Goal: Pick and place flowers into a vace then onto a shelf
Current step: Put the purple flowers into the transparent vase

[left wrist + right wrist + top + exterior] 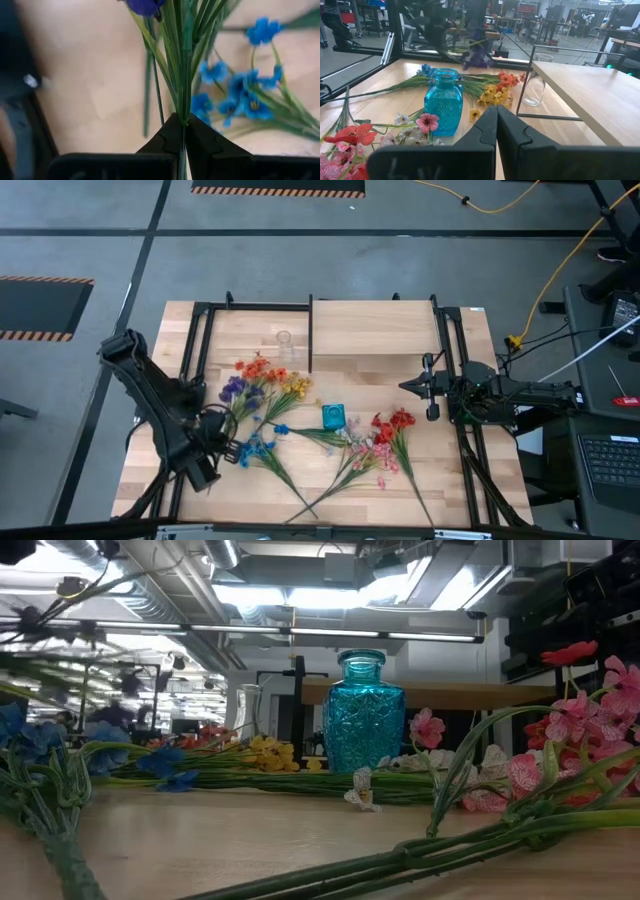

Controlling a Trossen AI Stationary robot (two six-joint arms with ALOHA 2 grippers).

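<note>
Purple flowers [182,65] — pinched, left hand [182,131]

The left arm reaches in over the bench's left edge toward its front left corner, its left end effector [182,145] closed, fingers [165,140] pinched together on thin green flower stems [182,75]. The right arm lies along the bench's right edge, about midway down it, pointing inward; its right end effector [496,130] is closed with nothing between the fingers.
</note>
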